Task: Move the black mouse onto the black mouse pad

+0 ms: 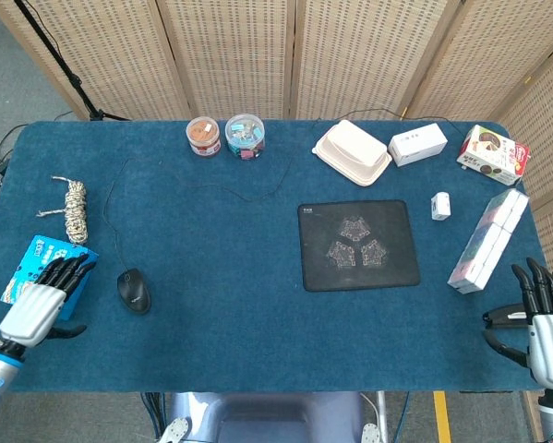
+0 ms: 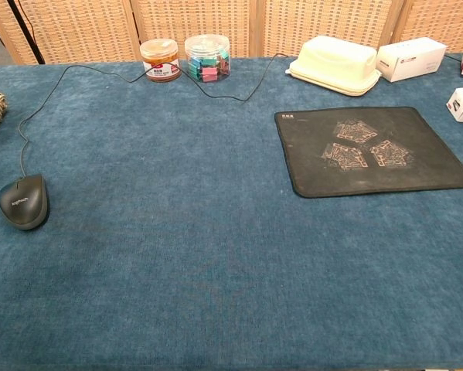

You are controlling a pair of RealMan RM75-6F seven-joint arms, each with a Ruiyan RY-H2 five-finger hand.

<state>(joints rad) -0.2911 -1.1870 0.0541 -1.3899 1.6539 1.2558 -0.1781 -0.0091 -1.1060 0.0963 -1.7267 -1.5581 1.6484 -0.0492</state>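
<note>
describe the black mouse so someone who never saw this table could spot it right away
Start at the blue-covered table and go to its left end, near the front edge. Just right of the blue cookie box lies the black mouse, a small dark oval. Unlike its neighbours, it trails a thin black cable running up toward the two jars at the back.

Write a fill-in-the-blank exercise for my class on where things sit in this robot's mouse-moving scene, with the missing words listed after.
1. The black mouse lies on the blue ____, not on the black mouse pad.
2. The left hand, fingers apart and holding nothing, hovers over the blue ____ box.
3. The mouse's cable runs back towards the two round ____ at the table's far edge.
4. The right hand holds ____.

Missing words: tablecloth; cookie; jars; nothing
</note>
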